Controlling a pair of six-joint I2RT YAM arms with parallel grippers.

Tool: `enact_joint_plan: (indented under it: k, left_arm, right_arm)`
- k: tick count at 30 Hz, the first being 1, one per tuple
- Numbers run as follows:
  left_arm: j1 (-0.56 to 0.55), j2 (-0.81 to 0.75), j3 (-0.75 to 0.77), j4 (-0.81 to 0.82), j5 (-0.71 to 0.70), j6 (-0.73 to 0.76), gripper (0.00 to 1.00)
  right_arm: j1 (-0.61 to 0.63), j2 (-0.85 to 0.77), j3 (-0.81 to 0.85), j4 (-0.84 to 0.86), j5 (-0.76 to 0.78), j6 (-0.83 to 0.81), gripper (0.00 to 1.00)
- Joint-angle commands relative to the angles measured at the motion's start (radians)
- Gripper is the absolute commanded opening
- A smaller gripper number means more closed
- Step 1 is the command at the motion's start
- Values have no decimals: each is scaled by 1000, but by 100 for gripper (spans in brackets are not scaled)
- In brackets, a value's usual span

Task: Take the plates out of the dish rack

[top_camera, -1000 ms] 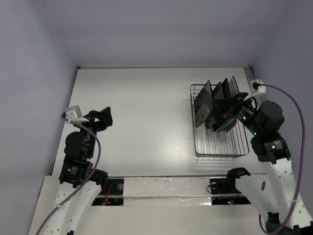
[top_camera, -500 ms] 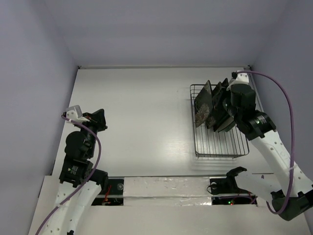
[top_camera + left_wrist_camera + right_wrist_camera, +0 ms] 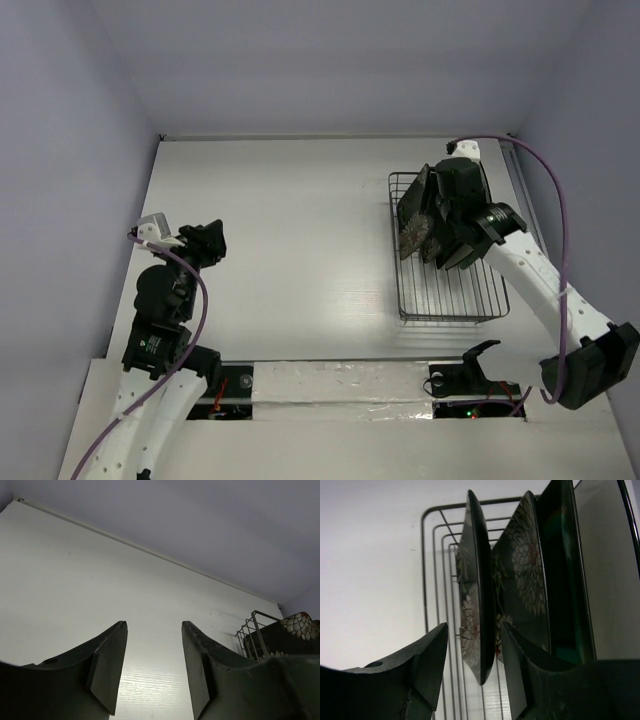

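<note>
The grey wire dish rack (image 3: 450, 295) sits at the table's right, with plates standing on edge in its far half. In the right wrist view the nearest is a black flowered plate (image 3: 477, 595); behind it stand a second flowered plate (image 3: 525, 575) and a dark teal plate (image 3: 565, 570). My right gripper (image 3: 474, 635) is open above them. Its fingers straddle the edge of the nearest flowered plate (image 3: 413, 222), and a gap shows on each side. My left gripper (image 3: 210, 240) is open and holds nothing, over the table's left side, far from the rack.
The near half of the rack (image 3: 432, 580) holds only bare wires. In the left wrist view the rack's corner (image 3: 250, 630) and a flowered plate (image 3: 300, 625) show far off to the right. Walls close in on the left, back and right of the table.
My right arm swung from the rack's right side to above the plates, and its gripper opened around the nearest plate's edge. The left gripper shut briefly and reopened, staying in place.
</note>
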Motion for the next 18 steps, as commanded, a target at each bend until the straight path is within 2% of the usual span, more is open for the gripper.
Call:
enact_joint_plan:
  k: [1,5,11,17,18]
  left_arm:
    - [-5,-9,-2,31,4,-4,46]
    - [-5,-12,-2,36,4,-5,49]
    - [-5,-27,-3,36,4,-4,50]
    - [-5,-37,-3,36,4,-5,51]
    - [-5,-37,-5,37,4,-5,52]
  right_arm:
    - [8,46,80,0,102,-25,52]
    - [-15,170,126,-31,138,-45,51]
    - [-33,246,131,12,81,-59,46]
    - [-33,309,180,-11,119,-82,34]
    - [-33,315,188,-24,133,-83,25]
